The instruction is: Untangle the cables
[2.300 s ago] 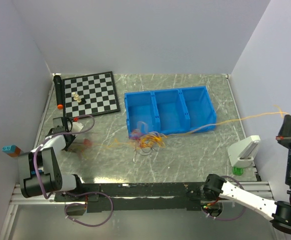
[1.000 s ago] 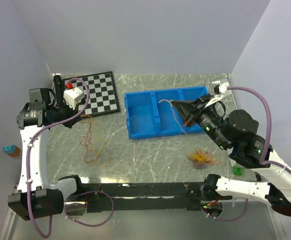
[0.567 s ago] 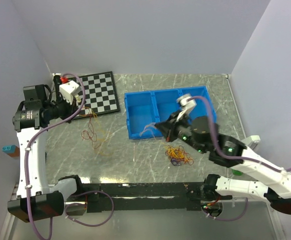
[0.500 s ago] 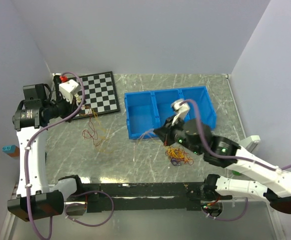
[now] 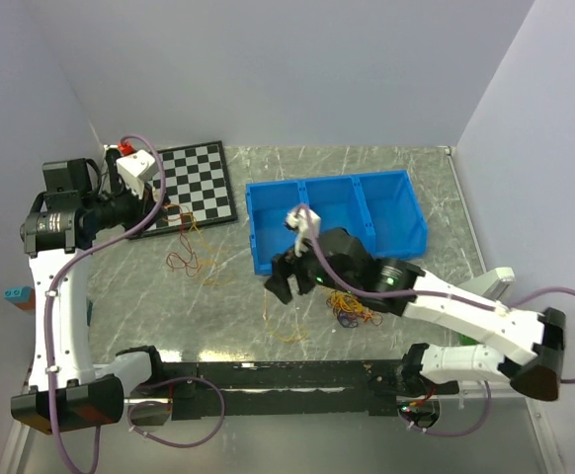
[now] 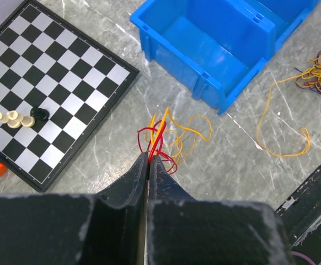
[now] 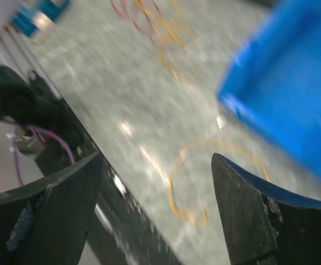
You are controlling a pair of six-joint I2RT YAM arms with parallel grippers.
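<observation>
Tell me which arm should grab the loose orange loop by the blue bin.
Right. The right gripper is open and hangs high above the orange loop by the blue bin. The left gripper is shut on red and yellow strands near the chessboard.

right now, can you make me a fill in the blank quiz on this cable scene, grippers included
1. The left gripper is ____ on the red and yellow cables.
2. The right gripper has its jaws ____, holding nothing.
3. The blue bin has ____ compartments.
4. The tangled bundle lies ____ the bin.
Missing words: shut; open; three; outside
</observation>
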